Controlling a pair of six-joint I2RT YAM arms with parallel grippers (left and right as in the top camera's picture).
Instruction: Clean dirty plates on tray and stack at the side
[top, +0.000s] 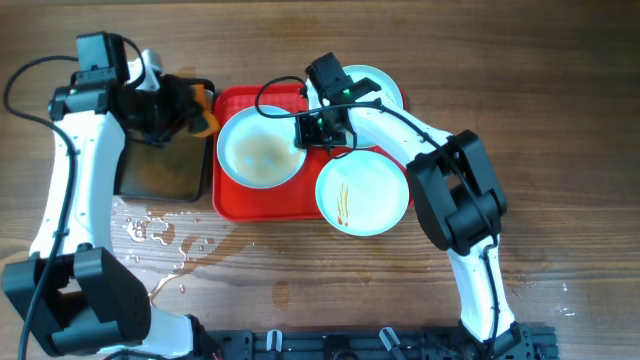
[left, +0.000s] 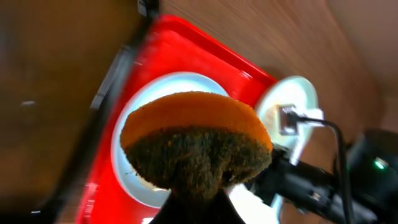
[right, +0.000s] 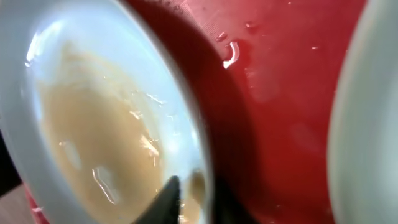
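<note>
On the tabletop (top: 560, 120), the red tray (top: 250, 205) holds a murky plate (top: 260, 150) on its left side. Right hand (top: 318, 132) pinches that plate's rim; left hand (top: 193, 110) clenches a sponge (left: 196, 146) by the black pan (top: 160, 175). Looks like the scrubbing step, so next the sponge needs lowering into the plate.

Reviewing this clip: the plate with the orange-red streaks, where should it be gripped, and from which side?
Pinch the streaked plate by its rim at the near-right edge, approaching from outside the tray on the robot's right. That edge appears to overhang the tray's low rim, so a finger could probably slip under the shallow lip. The sauce lies nearer the centre, away from the grip.
</note>
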